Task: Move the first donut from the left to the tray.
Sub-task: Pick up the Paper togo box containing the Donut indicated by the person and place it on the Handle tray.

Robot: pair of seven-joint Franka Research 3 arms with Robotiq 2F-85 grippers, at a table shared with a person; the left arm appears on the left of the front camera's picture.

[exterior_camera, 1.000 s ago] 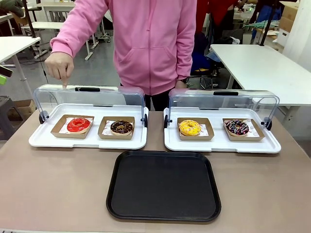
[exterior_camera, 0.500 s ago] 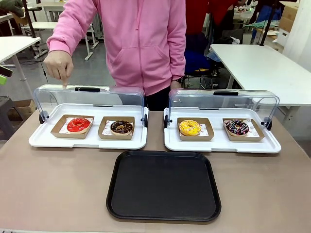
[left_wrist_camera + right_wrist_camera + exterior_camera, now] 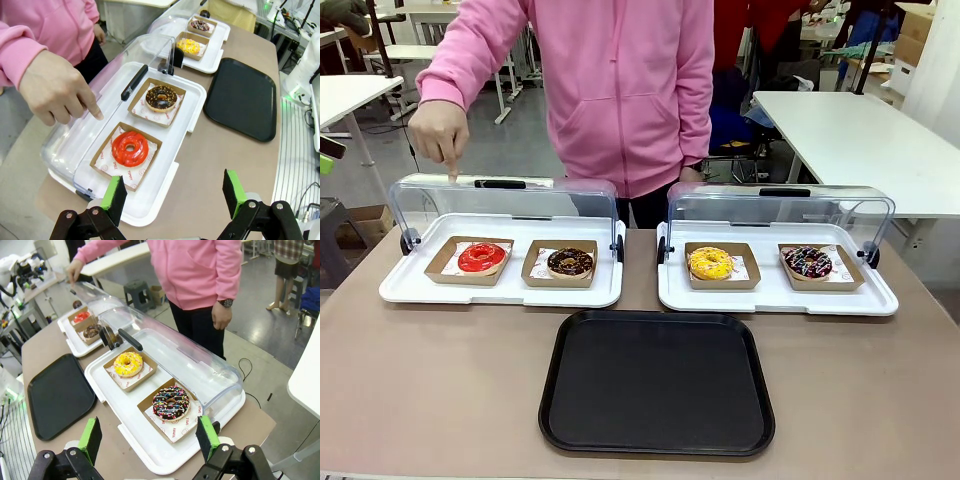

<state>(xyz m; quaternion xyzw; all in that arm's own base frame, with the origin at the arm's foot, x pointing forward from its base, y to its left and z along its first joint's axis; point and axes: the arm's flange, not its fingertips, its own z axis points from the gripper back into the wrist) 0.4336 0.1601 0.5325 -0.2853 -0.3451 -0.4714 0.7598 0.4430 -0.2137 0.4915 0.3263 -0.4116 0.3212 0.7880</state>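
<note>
1. Person's hand (image 3: 441,138), one: forefinger pointing down, tip at the top of the left clear lid (image 3: 500,205).
2. White trays, two: left white tray (image 3: 500,293) and right white tray (image 3: 778,300), side by side, both domed lids raised.
3. Donuts, four, each in its own brown cardboard box: red donut (image 3: 482,257) at the far left of the left white tray, chocolate donut (image 3: 570,262) beside it; yellow donut (image 3: 710,263) and sprinkled donut (image 3: 808,262) on the right white tray.
4. Black tray (image 3: 657,383), one: on the table, nearer than both white trays, centred between them.
5. Grippers, two: left gripper (image 3: 175,190) and right gripper (image 3: 149,435), each with fingers spread wide, grasping nothing.
</note>
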